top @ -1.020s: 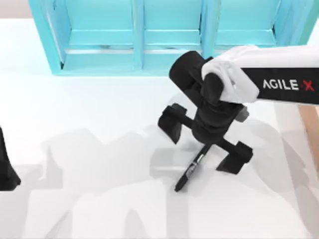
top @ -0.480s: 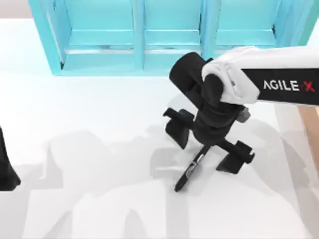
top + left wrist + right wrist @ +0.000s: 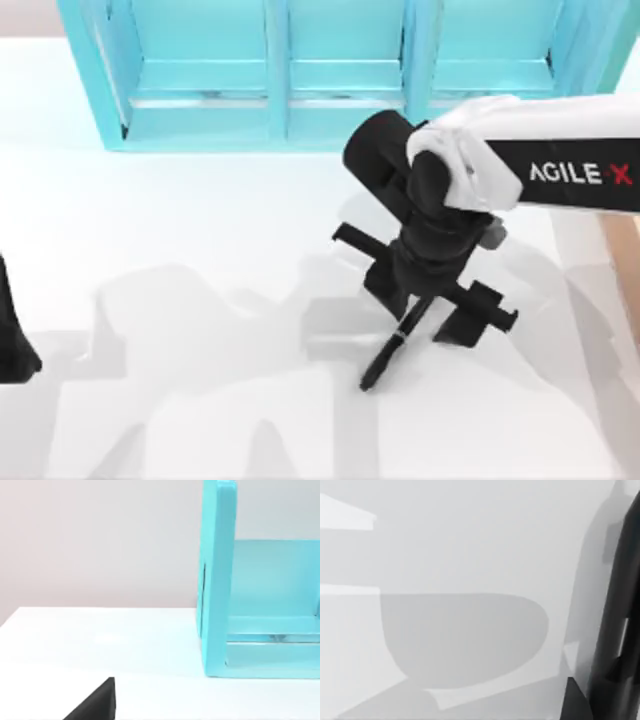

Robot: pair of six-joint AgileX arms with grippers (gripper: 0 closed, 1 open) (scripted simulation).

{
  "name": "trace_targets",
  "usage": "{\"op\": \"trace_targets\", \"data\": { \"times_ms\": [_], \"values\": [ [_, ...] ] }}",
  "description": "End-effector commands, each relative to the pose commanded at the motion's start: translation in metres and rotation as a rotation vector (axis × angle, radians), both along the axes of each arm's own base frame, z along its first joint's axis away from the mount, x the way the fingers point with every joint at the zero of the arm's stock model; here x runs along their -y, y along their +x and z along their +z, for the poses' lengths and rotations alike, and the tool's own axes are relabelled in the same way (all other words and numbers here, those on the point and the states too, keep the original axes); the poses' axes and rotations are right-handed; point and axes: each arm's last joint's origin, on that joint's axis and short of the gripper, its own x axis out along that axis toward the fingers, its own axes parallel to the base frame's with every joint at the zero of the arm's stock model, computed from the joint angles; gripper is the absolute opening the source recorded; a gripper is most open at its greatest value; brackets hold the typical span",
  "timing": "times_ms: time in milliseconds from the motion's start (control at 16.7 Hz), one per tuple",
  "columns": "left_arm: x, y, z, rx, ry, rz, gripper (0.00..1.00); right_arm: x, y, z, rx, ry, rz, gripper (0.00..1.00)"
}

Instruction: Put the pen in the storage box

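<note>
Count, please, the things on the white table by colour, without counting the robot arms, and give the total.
Black: 1, the slim black pen below the right gripper.
Turquoise: 1, the large turquoise shelf unit with three compartments at the far edge.
Light brown: 1, the wood-coloured box, a strip at the table's right edge.
Total: 3

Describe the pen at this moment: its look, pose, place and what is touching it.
The pen is slim and black, lying slantwise on the white table, right of centre and in front of the turquoise shelf unit. Its upper end runs up under the right pincer, which stands over it with fingers spread to either side. Whether a finger touches it cannot be told. In the right wrist view it shows as a dark bar.
</note>
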Motion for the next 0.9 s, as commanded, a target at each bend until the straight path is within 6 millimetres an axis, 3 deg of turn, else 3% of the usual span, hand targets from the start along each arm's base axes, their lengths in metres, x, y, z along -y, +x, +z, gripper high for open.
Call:
{"op": "trace_targets", "data": {
  "times_ms": [360, 420, 600, 900],
  "values": [
    [0.000, 0.000, 0.000, 0.000, 0.000, 0.000, 1.00, 0.000, 0.000, 0.000, 0.000, 0.000, 0.000, 0.00],
    [0.000, 0.000, 0.000, 0.000, 0.000, 0.000, 1.00, 0.008, -0.005, 0.030, 0.009, -0.028, 0.031, 0.00],
    [0.000, 0.000, 0.000, 0.000, 0.000, 0.000, 1.00, 0.006, -0.003, 0.042, 0.012, -0.025, 0.028, 0.00],
    [0.000, 0.000, 0.000, 0.000, 0.000, 0.000, 1.00, 0.006, -0.003, 0.100, -0.011, -0.041, 0.026, 0.00]
  ]
}}
